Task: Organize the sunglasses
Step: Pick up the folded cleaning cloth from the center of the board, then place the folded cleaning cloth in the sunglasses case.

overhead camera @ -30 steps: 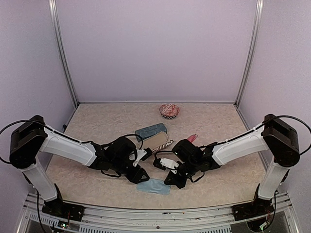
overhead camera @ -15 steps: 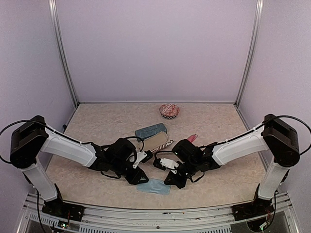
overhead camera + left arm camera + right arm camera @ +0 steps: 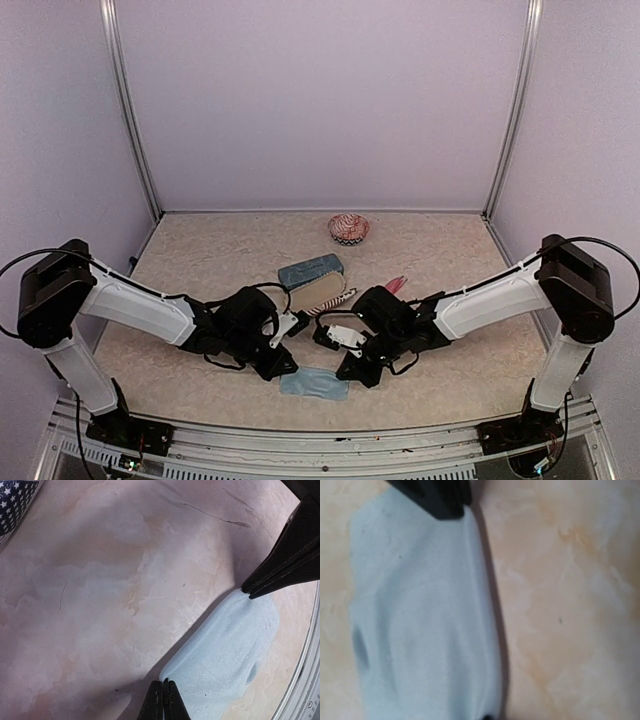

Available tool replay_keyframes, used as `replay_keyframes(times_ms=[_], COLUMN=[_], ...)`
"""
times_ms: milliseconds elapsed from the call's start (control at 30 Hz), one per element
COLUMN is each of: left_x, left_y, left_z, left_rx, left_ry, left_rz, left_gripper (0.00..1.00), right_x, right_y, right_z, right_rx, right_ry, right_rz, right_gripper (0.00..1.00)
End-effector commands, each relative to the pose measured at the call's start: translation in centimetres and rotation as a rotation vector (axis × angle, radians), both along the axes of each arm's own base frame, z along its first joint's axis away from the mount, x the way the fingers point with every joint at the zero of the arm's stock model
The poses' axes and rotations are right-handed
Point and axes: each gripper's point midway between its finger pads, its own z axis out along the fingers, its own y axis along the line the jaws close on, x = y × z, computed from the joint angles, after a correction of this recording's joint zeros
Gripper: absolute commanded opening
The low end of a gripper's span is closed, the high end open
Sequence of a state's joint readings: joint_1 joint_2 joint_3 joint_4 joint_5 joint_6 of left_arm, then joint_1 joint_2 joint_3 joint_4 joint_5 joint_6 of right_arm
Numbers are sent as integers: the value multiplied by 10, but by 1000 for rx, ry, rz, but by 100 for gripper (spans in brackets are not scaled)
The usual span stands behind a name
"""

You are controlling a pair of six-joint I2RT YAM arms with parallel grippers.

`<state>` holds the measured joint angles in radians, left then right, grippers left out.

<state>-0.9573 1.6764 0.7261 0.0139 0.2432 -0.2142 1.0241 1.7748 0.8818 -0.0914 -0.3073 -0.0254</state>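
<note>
A light blue soft cloth pouch (image 3: 315, 384) lies flat near the table's front edge. My left gripper (image 3: 285, 373) is shut on its left corner (image 3: 164, 692). My right gripper (image 3: 350, 374) is shut on the opposite corner, as the left wrist view (image 3: 248, 590) shows. In the right wrist view the pouch (image 3: 420, 620) fills the left half, and a dark tip shows at the bottom edge. The slim pink-red sunglasses (image 3: 396, 284) lie folded behind the right arm. The dark reddish-brown pair is not in view.
A blue-teal hard case (image 3: 310, 269) lies at mid table, with a tan oval case (image 3: 322, 290) and a striped item (image 3: 338, 300) beside it. A round red-patterned object (image 3: 348, 229) sits at the back. A dark star-patterned fabric (image 3: 15, 500) shows nearby.
My left gripper has shifted slightly down and left at the pouch's left corner. The pouch has barely moved. The right arm has barely moved.
</note>
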Motion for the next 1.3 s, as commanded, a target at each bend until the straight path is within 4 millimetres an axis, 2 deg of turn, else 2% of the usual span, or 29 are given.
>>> replay_keyframes(times_ms=[0,200,467,700,1000,1100,1267], left_x=[-3,1,13,42,79,95,118], left_y=[0,-5,-10,2,2,1,-1], left_z=[6,29,69,98,131,142,149], left_rx=[-15,-80,-210,-284,-340,-350,-346], left_ry=[-13,-44,-92,-151,-232,-258,-283], left_rz=[-5,2,39,111,176,214,269], left_gripper=[0,0,0,0,0,0,0], right_x=[9,31,61,99,150,164,184], right_y=[-2,-3,-7,-8,-9,-10,-16], right_z=[-8,7,41,79,129,136,140], right_rx=[-40,-36,-7,20,55,46,20], right_ry=[-11,-76,-172,-290,-412,-431,-447], right_rz=[-16,-70,-118,-207,-295,-297,-323], right_gripper=[0,0,0,0,0,0,0])
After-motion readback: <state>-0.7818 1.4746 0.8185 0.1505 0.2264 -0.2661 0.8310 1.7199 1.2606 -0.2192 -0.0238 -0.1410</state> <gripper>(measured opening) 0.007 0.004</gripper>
